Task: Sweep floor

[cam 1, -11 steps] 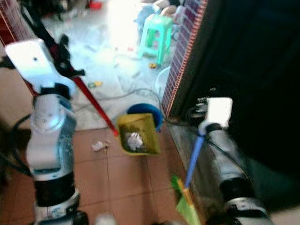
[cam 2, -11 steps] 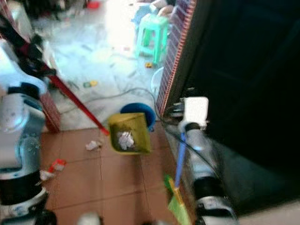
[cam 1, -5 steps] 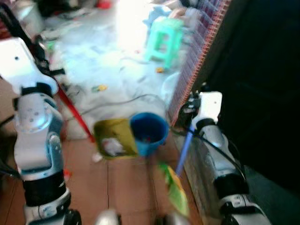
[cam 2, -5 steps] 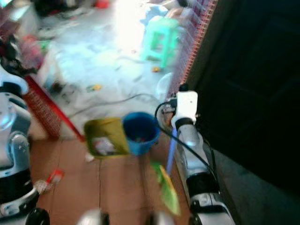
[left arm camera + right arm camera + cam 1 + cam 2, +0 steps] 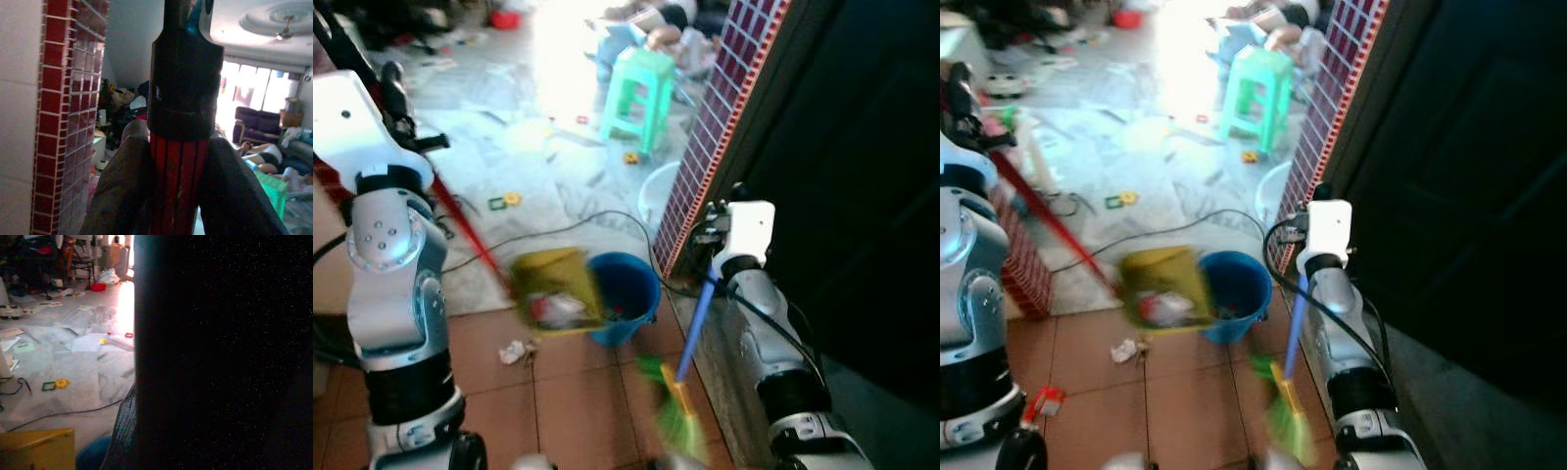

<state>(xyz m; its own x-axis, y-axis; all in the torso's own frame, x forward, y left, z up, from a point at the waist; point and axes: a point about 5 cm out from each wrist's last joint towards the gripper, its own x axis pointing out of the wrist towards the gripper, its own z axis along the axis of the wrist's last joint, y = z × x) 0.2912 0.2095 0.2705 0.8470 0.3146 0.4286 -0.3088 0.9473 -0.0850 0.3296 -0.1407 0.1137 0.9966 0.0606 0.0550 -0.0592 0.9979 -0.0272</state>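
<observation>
My left gripper (image 5: 406, 117) is shut on the long red handle (image 5: 178, 186) of a yellow dustpan (image 5: 553, 289). The dustpan is blurred, holds white and red litter, and hangs tilted against the left rim of a blue bucket (image 5: 628, 294). My right gripper (image 5: 710, 235) is raised by the tiled wall and shut on the blue handle (image 5: 695, 318) of a broom. The broom's green bristles (image 5: 674, 416) hang blurred over the brown floor tiles. A crumpled white paper scrap (image 5: 514, 351) lies on the floor left of the bucket.
A red-tiled wall corner (image 5: 710, 127) and a dark door (image 5: 862, 176) stand close on the right. A black cable (image 5: 558, 225) runs over the pale floor beyond the bucket. Farther off are a green stool (image 5: 641, 83), a white basin (image 5: 656, 191) and small toys. A red wrapper (image 5: 1046, 399) lies near my left side.
The dustpan has moved left from in front of the bucket and now tilts at its left rim. The broom head has swung. The camera has shifted.
</observation>
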